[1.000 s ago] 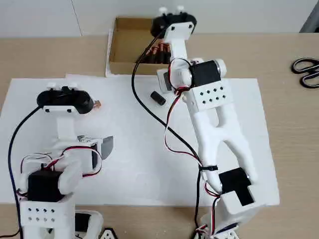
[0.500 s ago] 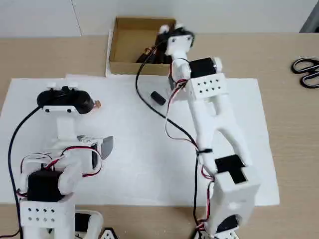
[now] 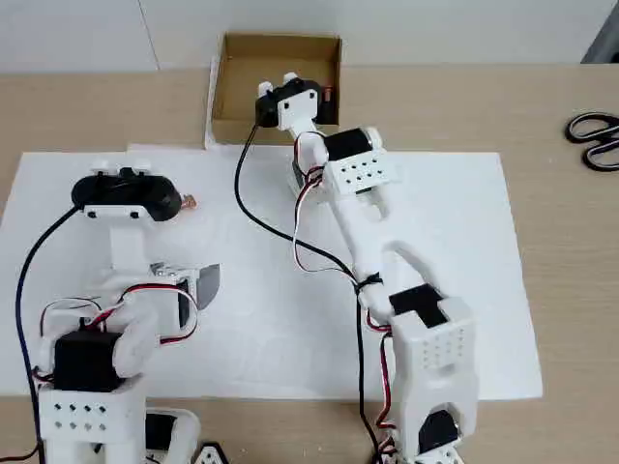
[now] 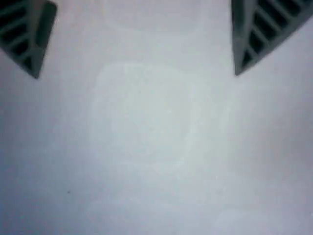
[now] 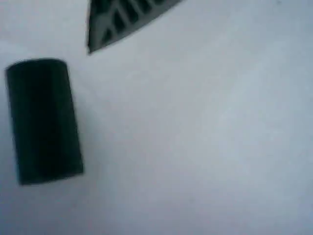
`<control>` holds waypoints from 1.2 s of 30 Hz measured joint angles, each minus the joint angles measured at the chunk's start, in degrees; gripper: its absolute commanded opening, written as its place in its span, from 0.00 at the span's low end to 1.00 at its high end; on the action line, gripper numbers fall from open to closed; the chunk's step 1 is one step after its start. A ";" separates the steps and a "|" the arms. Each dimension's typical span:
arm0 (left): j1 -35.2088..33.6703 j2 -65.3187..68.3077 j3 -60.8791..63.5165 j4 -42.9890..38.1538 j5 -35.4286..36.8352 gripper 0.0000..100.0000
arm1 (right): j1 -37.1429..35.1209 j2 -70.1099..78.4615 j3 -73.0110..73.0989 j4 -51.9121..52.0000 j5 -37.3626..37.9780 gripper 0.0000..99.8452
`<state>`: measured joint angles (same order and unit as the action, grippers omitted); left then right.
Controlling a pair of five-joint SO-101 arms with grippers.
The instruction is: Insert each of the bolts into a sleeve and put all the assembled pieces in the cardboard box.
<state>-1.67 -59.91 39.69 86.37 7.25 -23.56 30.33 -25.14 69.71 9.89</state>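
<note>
Sheet (image 3: 464, 290): white paper over the near and middle counter (image 3: 561, 242), under both arms.
Left claw (image 4: 137, 73): near left, hanging above bare sheet. Spread wide, gripping nothing.
Copper piece (image 3: 189, 203): small, on the sheet just right of the left arm's black head (image 3: 126, 193). Possibly a loose bolt, too small to confirm.
Sleeve (image 5: 44, 120): black cylinder lying on its side on the sheet, around mid-counter by the right claw (image 3: 303, 176). Apart from it, untouched.
Right claw: low over the sheet. One ribbed finger (image 5: 127, 22) in sight, tip close to the sleeve's end and standing alone, so read as open and empty.
Scissors (image 3: 595, 137): far right on bare counter, well apart from the work.
Cardboard box (image 3: 232, 92): far edge, left of centre, open-topped. Something reddish at its right wall beside the right arm's black head (image 3: 288, 99), contents otherwise hidden.
Step in hand: judged as going for the sleeve with the right claw, ahead of bolt insertion.
Next move: calls for fingers brought to either side of the round body, lowered to the sheet, then closed. Risk of rolling the sleeve away with a one-sided nudge.
</note>
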 measured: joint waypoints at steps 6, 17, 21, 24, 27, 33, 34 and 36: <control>0.00 0.00 0.00 0.00 0.00 0.24 | -1.32 2.37 0.00 -4.13 0.00 0.26; 0.00 0.00 0.00 0.00 0.00 0.24 | -1.49 7.74 0.00 -7.65 0.00 0.26; 0.00 0.00 0.00 0.00 0.00 0.24 | -1.32 8.97 0.00 -7.82 0.00 0.16; 0.00 0.00 0.00 0.00 0.00 0.24 | -1.05 9.41 -0.44 -7.82 0.18 0.09; 0.00 0.00 0.00 0.00 0.00 0.24 | -0.88 9.49 -0.88 -7.91 0.09 0.04; 0.00 0.00 0.00 0.00 0.00 0.24 | -0.18 9.49 -0.88 -7.91 0.18 0.00; 0.00 0.00 0.00 0.00 0.00 0.24 | 0.18 9.58 -0.88 -7.91 0.18 0.00; 0.00 0.00 0.00 0.00 0.00 0.24 | 0.62 9.58 -0.88 -7.82 0.18 0.00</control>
<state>-1.67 -59.91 39.69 86.37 7.25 -22.95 39.91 -26.02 61.89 10.07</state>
